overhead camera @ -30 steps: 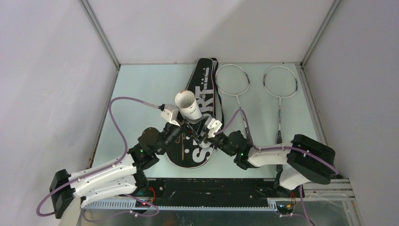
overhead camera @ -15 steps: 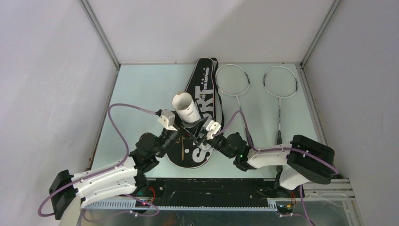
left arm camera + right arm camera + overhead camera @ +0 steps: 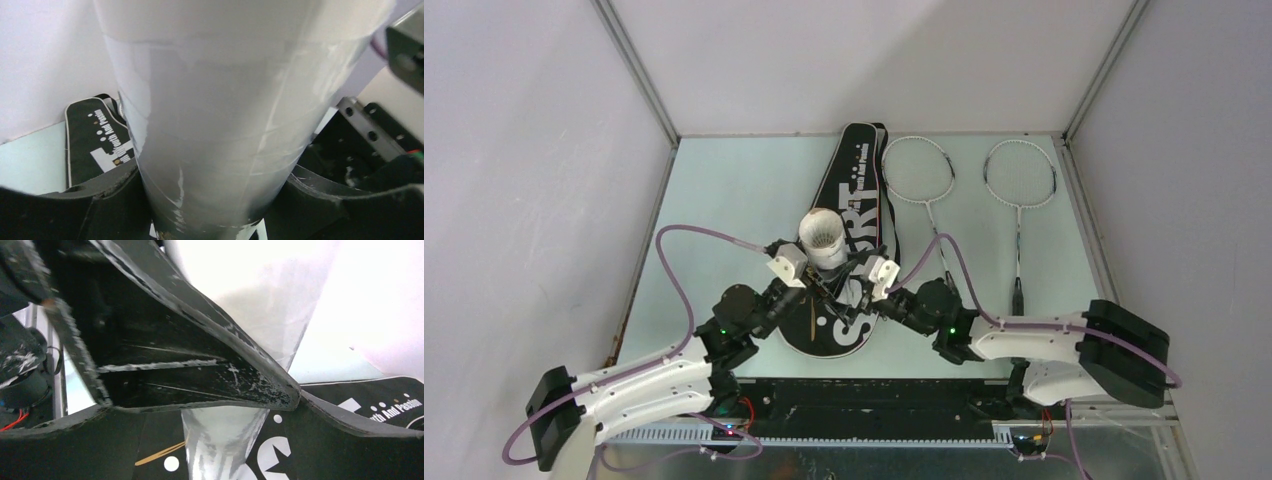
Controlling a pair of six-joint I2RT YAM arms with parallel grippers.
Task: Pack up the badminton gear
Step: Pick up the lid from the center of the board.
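The long white tube (image 3: 826,240) stands nearly upright over the black "SPORT" bag (image 3: 856,190), and white feathers show inside its open top. My left gripper (image 3: 814,283) is shut on the tube's lower part. In the left wrist view the tube (image 3: 225,100) fills the frame, with a finger pressed against each side of it (image 3: 70,210). My right gripper (image 3: 852,284) stands open just right of the tube. Its wide jaws flank the tube (image 3: 225,440) without touching, and the left gripper's finger (image 3: 175,365) crosses in front. Two silver-framed rackets (image 3: 917,170) (image 3: 1020,172) lie right of the bag.
The bag (image 3: 350,450) lies lengthwise from the table's back edge to the arms. Grey enclosure walls stand close on the left, back and right. Both arms' purple cables (image 3: 679,240) loop above the table.
The tube has swung from tilted to nearly upright and shifted slightly toward the front. My right gripper has opened and let go of it. The left gripper still holds it.
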